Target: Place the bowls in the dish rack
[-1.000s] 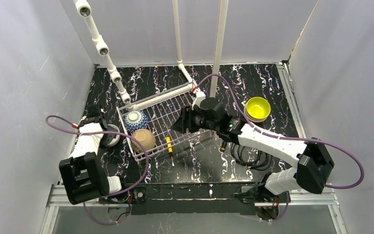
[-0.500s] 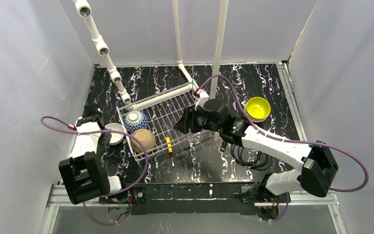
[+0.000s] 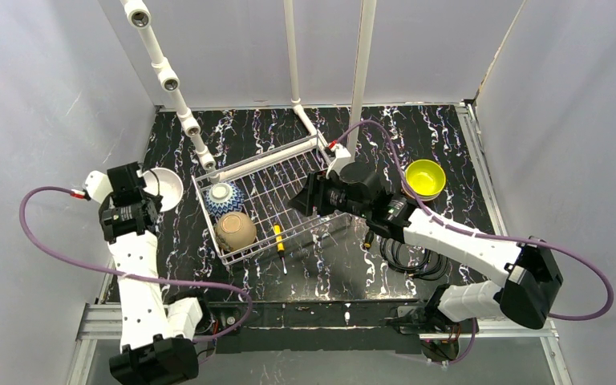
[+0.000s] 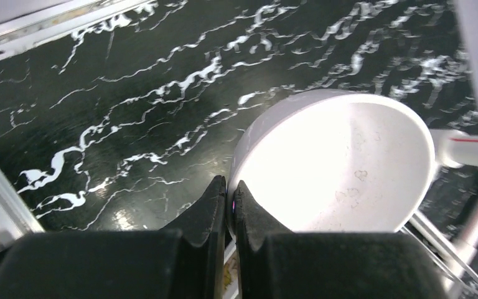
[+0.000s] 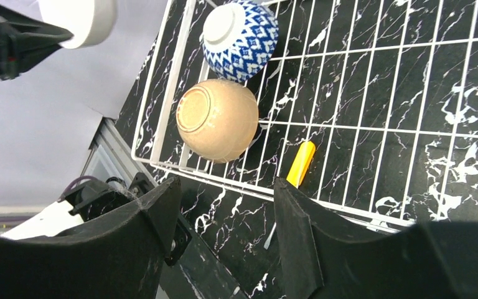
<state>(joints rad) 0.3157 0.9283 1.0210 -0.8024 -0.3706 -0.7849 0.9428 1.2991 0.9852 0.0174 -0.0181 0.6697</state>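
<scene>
The left end effector has its fingers pressed together on the rim of a round white bowl, held left of the white wire dish rack. The right end effector is spread wide and holds nothing, above the rack. The blue-white patterned bowl and the tan bowl lie upside down at the rack's left end.

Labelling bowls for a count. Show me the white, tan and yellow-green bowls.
white bowl (image 4: 342, 168), left wrist view, its inside.
tan bowl (image 5: 224, 124), right wrist view, its outer wall.
yellow-green bowl (image 3: 425, 178), top view, its inside.
</scene>
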